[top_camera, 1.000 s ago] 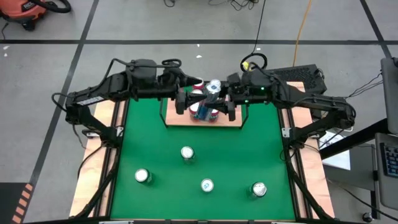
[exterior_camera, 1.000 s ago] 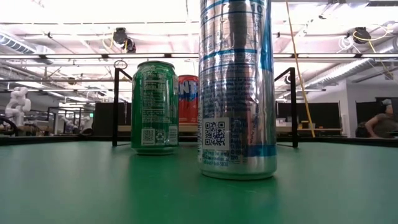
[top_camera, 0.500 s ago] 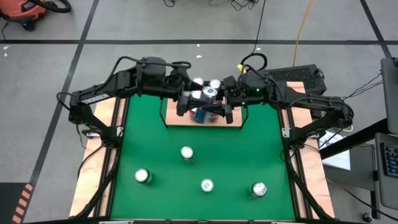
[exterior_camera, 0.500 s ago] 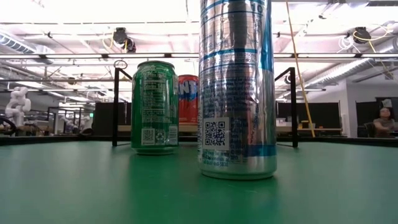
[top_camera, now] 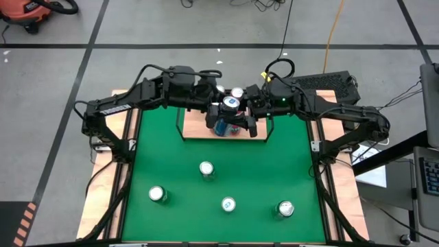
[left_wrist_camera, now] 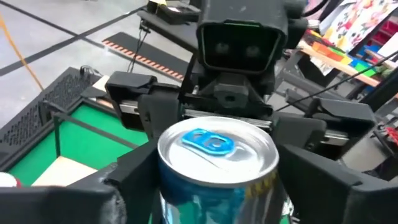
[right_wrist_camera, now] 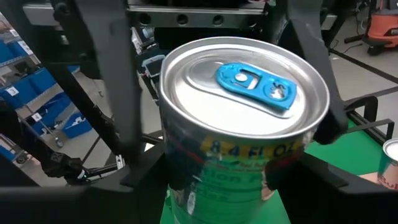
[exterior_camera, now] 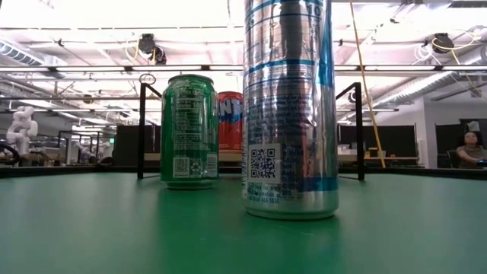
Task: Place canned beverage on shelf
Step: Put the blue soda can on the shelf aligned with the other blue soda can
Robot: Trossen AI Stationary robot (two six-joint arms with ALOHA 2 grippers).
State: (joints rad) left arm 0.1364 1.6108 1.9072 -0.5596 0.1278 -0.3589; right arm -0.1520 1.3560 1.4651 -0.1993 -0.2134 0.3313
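Note:
A canned beverage [top_camera: 230, 103], silver with a blue tab, hangs upright above the shelf [top_camera: 195, 130], a small light-wood board with black rails at the back of the green mat. My right gripper [top_camera: 241, 110] is shut on its body from the right. In the right wrist view the can [right_wrist_camera: 242, 99] fills the picture above my right gripper [right_wrist_camera: 230, 186]. My left gripper [top_camera: 218, 107] reaches the same can from the left. In the left wrist view the can [left_wrist_camera: 217, 146] stands right in front of it, with the right arm's wrist behind.
Cans stand on the shelf under the grippers [top_camera: 221, 126], and two can tops [top_camera: 219, 89] show behind them. Several cans stand on the mat [top_camera: 164, 158], among them a green one [exterior_camera: 189, 129] and a silver-blue one [exterior_camera: 289, 106]. A person sits far right [exterior_camera: 472, 148].
My left arm has swung right, bringing its gripper up to the can held by the right gripper. The can has shifted slightly left and toward the front.

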